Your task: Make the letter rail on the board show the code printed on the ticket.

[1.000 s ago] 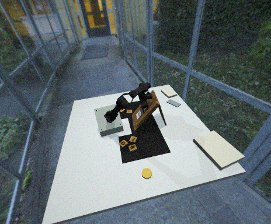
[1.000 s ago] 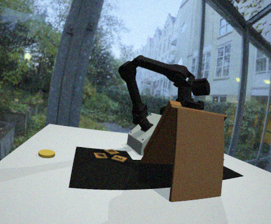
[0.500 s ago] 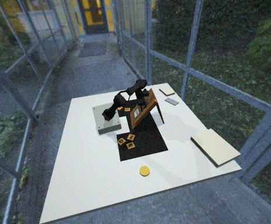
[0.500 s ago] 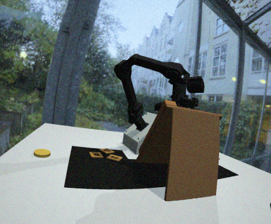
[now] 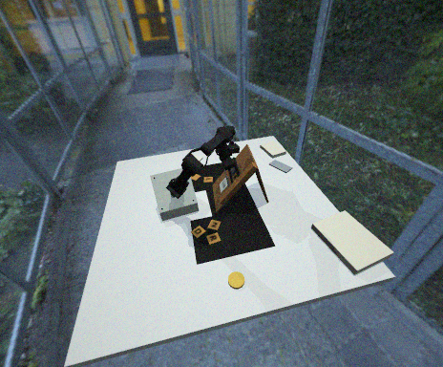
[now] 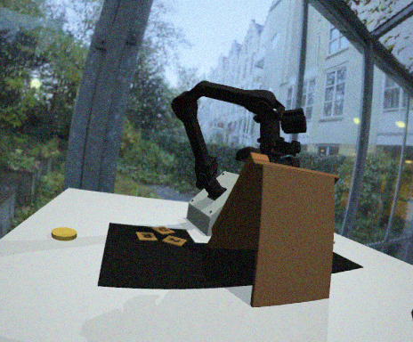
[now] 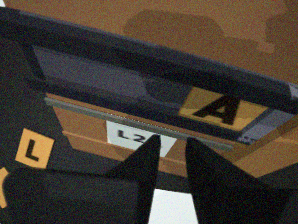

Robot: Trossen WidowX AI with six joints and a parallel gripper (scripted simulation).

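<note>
The brown slanted board (image 5: 242, 172) (image 6: 290, 232) stands on the black mat (image 5: 244, 234) (image 6: 166, 267). In the wrist view its dark letter rail (image 7: 150, 65) holds an orange tile A (image 7: 222, 110) near the right end. The white ticket (image 7: 125, 135) (image 5: 223, 185) sits below the rail, partly hidden by my fingers. My gripper (image 7: 172, 143) (image 5: 230, 164) hangs just in front of the board, its fingers slightly apart with nothing between them. A tile L (image 7: 34, 149) lies on the mat to the left. Three loose tiles (image 5: 213, 238) (image 6: 163, 230) lie on the front of the mat.
Two more tiles (image 5: 208, 180) lie near the arm's grey base (image 5: 175, 203) (image 6: 206, 209). A yellow disc (image 5: 236, 279) (image 6: 64, 232) lies toward the front edge. A cream slab (image 5: 351, 239) lies at the right edge, and two small slabs (image 5: 273, 148) (image 5: 281, 165) at the back right.
</note>
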